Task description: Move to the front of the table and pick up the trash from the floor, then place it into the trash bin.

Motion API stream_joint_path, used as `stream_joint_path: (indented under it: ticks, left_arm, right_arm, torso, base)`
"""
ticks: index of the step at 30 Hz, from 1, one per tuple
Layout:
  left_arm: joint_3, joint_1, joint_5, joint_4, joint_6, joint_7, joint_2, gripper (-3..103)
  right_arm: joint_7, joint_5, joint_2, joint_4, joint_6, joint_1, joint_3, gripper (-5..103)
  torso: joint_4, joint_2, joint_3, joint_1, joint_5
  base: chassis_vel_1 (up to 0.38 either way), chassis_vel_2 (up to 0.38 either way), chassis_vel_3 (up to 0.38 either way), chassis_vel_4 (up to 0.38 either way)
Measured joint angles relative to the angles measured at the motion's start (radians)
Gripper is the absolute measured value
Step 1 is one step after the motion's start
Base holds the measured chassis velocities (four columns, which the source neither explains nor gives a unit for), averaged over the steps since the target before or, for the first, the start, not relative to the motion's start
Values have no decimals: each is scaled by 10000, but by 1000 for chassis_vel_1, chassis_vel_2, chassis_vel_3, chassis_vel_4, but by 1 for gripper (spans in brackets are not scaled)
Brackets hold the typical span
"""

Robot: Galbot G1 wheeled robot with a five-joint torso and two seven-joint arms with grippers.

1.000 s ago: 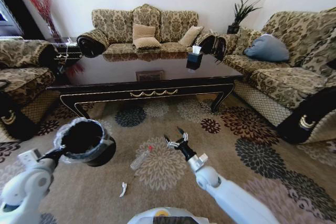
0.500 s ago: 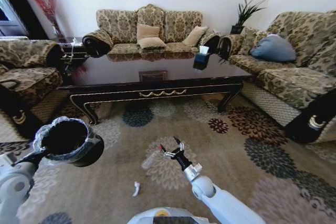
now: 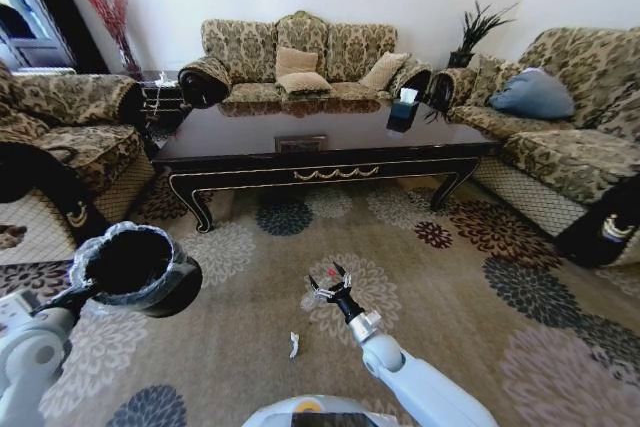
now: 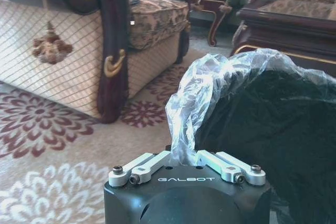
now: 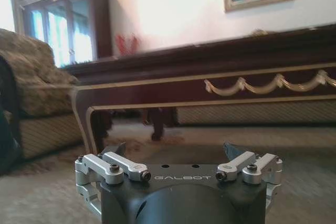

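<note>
Left claw clamps the bin by its plastic-lined rim, held up off the carpet; the left wrist view shows its fingers pinched on the liner. A white scrap lies on the carpet. Right arm reaches low and forward, right claw spread over the bottle with its red cap. The right wrist view faces the table.

Table: long, low, glossy dark wood, gold scroll trim, curved legs; upper centre of frame. Bin: round, black, crinkled clear liner over rim, lower left, raised above the carpet. Bottle: clear, red cap, lower centre. White scrap on the carpet just below it.
</note>
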State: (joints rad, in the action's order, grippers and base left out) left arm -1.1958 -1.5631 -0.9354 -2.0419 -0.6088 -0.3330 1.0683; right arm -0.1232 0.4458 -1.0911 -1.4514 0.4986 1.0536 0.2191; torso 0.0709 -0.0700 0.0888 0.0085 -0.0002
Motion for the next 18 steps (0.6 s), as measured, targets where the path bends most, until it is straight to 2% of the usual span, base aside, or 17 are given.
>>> stream_joint_path:
  ticks: [4,7,9,12,13,14,18]
  left_arm:
    - [-158,-32,-26,-136,0,2,0,3]
    - [-313,-115,-62,-232,0,3,-4,3]
    - [-352,-140,-64,-241,0,3,-8,3]
    - [-445,-246,-73,-251,1,16,-12,3]
    - [-449,-261,-73,-252,2,24,-10,3]
    - [-449,-261,-73,-252,2,24,-10,3]
    - [-459,-284,-54,-222,19,44,-3,3]
  right_arm:
    - [-747,131,-549,483,-477,-280,226,100]
    - [-1418,612,-1070,827,-1185,-653,479,100]
    - [-1536,689,-1156,879,-1371,-732,533,100]
    - [-2935,1250,-1580,1016,-2947,-1167,979,100]
    - [-3256,1469,-1697,1035,-3227,-1258,1093,100]
    - [-3256,1469,-1697,1035,-3227,-1258,1093,100]
    - [-4551,2989,-2408,1385,-4088,-1719,1369,100]
  torso:
    - [-6,0,0,1,4]
    - [-14,0,-1,1,2]
    - [-17,0,-1,1,2]
    - [-7,0,0,1,0]
    - [-4,0,0,1,1]
    - [-4,0,0,1,1]
    - [-11,0,-1,1,0]
  base:
    - [-30,-12,8,-3]
    - [0,0,0,0]
    - [0,0,0,0]
    - [0,0,0,0]
    - [0,0,0,0]
    - [0,0,0,0]
    - [0,0,0,0]
